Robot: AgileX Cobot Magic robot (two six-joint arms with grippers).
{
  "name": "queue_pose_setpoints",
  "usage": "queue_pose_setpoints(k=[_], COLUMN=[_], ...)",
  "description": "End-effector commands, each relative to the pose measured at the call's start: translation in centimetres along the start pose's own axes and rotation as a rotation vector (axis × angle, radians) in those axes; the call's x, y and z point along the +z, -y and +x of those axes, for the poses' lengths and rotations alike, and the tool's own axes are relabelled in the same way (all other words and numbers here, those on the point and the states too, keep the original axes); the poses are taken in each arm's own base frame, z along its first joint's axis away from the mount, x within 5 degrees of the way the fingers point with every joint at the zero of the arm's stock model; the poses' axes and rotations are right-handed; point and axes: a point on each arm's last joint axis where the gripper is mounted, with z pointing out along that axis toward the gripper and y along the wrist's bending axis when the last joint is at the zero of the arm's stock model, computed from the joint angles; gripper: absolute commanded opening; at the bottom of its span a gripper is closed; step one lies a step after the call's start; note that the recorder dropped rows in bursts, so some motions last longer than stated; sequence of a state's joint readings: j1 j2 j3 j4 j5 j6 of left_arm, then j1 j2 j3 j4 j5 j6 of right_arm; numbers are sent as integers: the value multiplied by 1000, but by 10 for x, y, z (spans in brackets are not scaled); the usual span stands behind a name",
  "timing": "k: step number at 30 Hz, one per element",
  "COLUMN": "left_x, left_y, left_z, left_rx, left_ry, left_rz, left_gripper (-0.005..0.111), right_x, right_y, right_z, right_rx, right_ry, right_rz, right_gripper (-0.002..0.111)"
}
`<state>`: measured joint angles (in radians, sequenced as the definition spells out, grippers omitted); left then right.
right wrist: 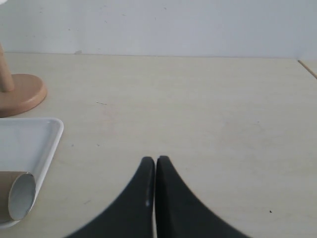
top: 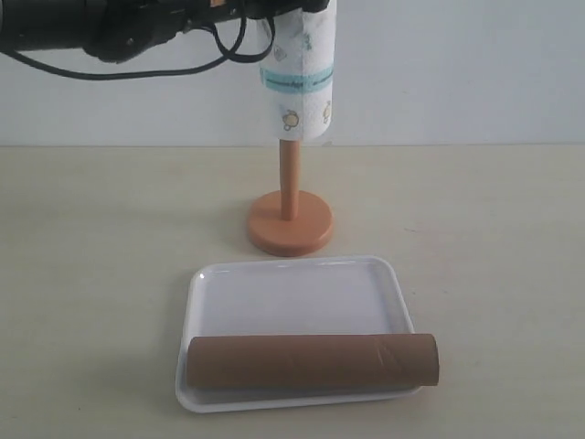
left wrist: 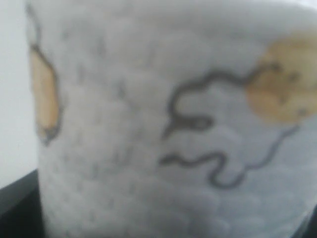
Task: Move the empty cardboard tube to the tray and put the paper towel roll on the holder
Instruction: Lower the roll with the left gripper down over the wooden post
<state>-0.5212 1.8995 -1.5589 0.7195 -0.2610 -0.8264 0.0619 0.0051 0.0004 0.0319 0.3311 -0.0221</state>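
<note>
Left gripper [top: 291, 7] reaches in high from the side and grips the paper towel roll [top: 300, 78] at its upper end. From where I stand the fingers themselves are mostly out of view. The roll hangs straight down from that hand, with its long axis upright and the teal band in its lower half. Directly beneath the hand, the thin pole [top: 290, 178] of the holder [top: 290, 219] runs up into the roll's lower end. The roll sits well above the round disc base, which rests on the table [top: 494, 274].

Farther from that hand, past the holder's base, lies the tray [top: 292, 288]. It contains only the empty cardboard tube [top: 311, 361], which lies on its side along the tray's edge farthest from the holder, long axis crosswise. One end pokes slightly over the rim.

Right gripper [right wrist: 156, 168] hovers low over the table, its jaws pressed together on nothing. The tube's open end faces it from just off to one side.
</note>
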Motion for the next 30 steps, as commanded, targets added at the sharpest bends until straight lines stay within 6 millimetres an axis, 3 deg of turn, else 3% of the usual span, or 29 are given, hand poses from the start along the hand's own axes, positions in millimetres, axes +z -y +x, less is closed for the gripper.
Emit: queue_pose_setpoints(k=[1,11,21,26,30], left_x=[-6,-27,-12,-10,-10], left_y=[-9,-29,-38,-40,-39], left_z=[17,71,133,144,145], left_rx=[-17,-78,-87,-91,-92], left_ry=[36,113,14,-17,-23], left_rz=[-26,-95,-92,-98,-85], left_gripper=[4,4,4,5,29], right_x=[0,0,0,0,0], right_y=[0,0,0,0,0], right_z=[-1,-1,-1,-1,-1], right_rx=[-3,-3,-3,-3,-3], right_ry=[12,12,12,12,12], right_rz=[3,3,3,3,3], right_gripper=[0,0,0,0,0])
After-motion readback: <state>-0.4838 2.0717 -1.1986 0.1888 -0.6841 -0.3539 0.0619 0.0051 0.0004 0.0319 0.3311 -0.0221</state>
